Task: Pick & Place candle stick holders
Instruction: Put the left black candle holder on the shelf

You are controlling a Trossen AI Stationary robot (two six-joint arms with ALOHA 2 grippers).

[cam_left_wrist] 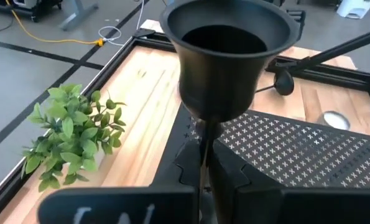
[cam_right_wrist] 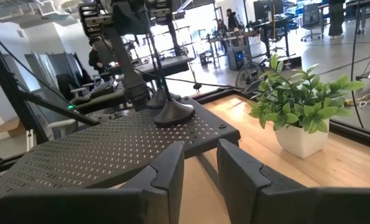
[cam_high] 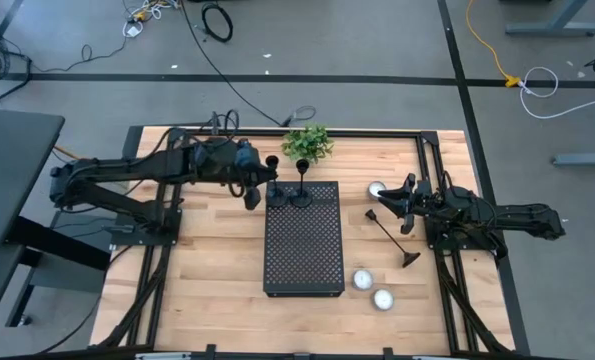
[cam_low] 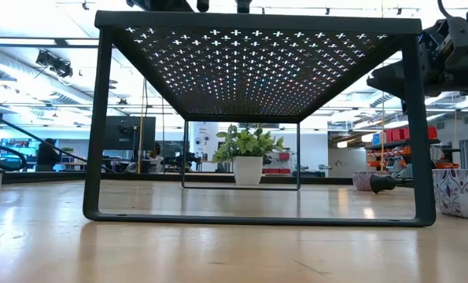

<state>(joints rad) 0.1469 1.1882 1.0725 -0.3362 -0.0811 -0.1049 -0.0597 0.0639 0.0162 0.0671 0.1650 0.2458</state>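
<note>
Two black candle stick holders stand upright at the far edge of the black perforated tray [cam_high: 302, 250]. One [cam_high: 274, 180] is at the tray's far left corner and the other [cam_high: 302, 185] stands just to its right. My left gripper [cam_high: 253, 192] is shut on the left one, whose cup [cam_left_wrist: 225, 50] fills the left wrist view. A third holder [cam_high: 391, 236] lies on its side on the table to the right of the tray. My right gripper [cam_high: 401, 206] is open and empty above that holder's cup end. My left gripper pinches the holder's thin stem [cam_left_wrist: 204, 163] between its two fingers, below the cup. The fingers come slanting down from the table's left side and lie across the stem. The holder stays upright, base [cam_high: 275, 198] over the tray's far left corner; whether it rests there I cannot tell.
A small potted plant [cam_high: 307, 144] stands just beyond the tray's far edge. Three white tealights lie on the table: one [cam_high: 377, 188] near my right gripper and two [cam_high: 363, 278] [cam_high: 382, 298] near the tray's near right corner. Black frame rails border the table.
</note>
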